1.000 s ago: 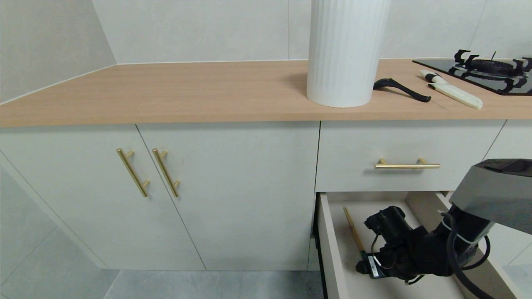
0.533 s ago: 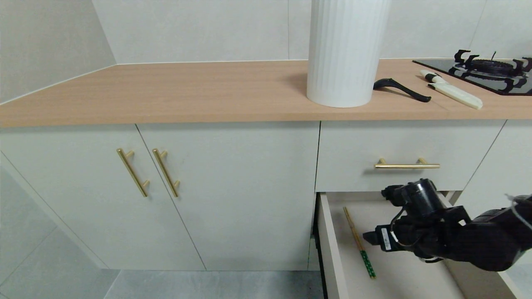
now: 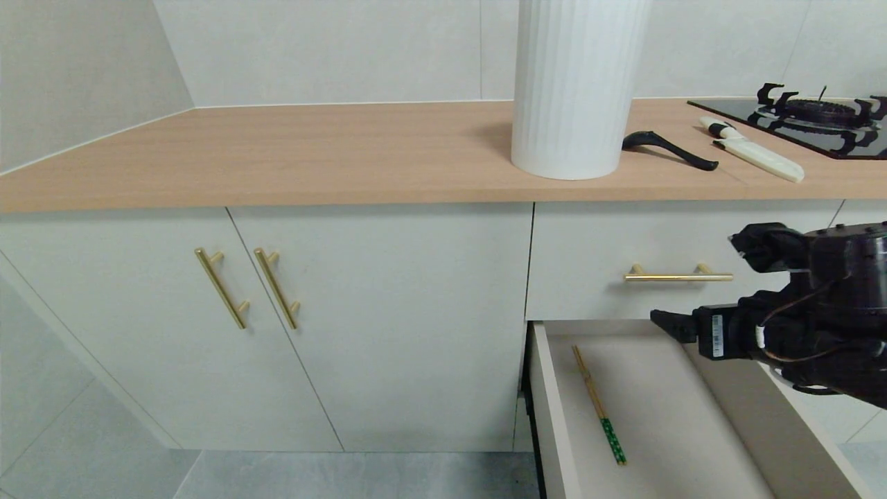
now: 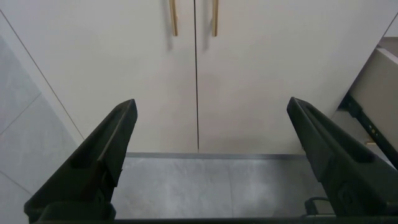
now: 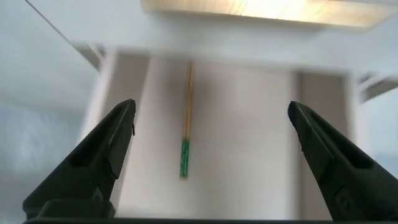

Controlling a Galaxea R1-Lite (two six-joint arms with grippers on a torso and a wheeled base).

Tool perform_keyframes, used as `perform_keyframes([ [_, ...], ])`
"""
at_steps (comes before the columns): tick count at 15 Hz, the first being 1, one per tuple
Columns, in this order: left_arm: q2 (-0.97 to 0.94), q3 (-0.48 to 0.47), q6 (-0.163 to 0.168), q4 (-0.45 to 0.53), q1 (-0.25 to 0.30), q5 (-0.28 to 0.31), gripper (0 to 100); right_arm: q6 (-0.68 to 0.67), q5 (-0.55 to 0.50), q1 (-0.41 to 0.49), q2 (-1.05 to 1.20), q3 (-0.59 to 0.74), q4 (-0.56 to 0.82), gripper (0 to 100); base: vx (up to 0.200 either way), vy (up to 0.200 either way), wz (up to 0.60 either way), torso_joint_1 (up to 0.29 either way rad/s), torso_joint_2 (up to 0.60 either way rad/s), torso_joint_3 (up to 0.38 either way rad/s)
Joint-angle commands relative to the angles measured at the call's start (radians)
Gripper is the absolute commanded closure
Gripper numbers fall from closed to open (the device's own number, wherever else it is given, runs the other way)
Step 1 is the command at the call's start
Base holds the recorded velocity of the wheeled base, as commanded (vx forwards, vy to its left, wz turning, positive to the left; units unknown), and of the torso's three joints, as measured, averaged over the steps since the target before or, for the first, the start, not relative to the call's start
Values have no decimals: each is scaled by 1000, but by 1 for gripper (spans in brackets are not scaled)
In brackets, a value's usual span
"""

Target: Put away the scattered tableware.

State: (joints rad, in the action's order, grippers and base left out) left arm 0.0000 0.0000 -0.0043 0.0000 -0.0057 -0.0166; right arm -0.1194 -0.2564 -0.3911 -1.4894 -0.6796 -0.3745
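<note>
A pair of wooden chopsticks with green ends (image 3: 599, 409) lies along the left side of the open lower drawer (image 3: 549, 409); the right wrist view looks down on the chopsticks (image 5: 185, 146). My right gripper (image 3: 700, 284) hangs open and empty above the drawer's right rear, in front of the upper drawer's face; in its own view the right gripper (image 5: 211, 109) holds nothing. On the counter lie a black ladle (image 3: 669, 149) and a white knife (image 3: 752, 157). My left gripper (image 4: 211, 106) is open and empty, low before the cabinet doors.
A tall white ribbed container (image 3: 572, 90) stands on the wooden counter next to the ladle. A gas hob (image 3: 811, 118) sits at the far right. The shut upper drawer has a gold handle (image 3: 679, 277). Two cabinet doors with gold handles (image 3: 246, 287) are at the left.
My right gripper has risen out of the drawer, up and to the right, away from the chopsticks' green end. The chopsticks stay lying in the drawer.
</note>
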Motion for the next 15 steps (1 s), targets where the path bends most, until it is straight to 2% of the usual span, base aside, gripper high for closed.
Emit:
perform_keyframes([
  [1, 2, 0, 0, 0, 0, 0, 0, 15, 0, 14, 100, -5, -1, 0, 0, 0, 0, 0, 0, 0],
  [4, 2, 0, 0, 0, 0, 0, 0, 56, -1, 31, 135, -3, -1, 0, 0, 0, 0, 0, 0, 0],
  [8, 2, 0, 0, 0, 0, 0, 0, 64, -1, 44, 139, -3, -3, 0, 0, 0, 0, 58, -233, -233],
  [15, 2, 0, 0, 0, 0, 0, 0, 64, -1, 44, 130, -2, -3, 0, 0, 0, 0, 172, -486, -295],
])
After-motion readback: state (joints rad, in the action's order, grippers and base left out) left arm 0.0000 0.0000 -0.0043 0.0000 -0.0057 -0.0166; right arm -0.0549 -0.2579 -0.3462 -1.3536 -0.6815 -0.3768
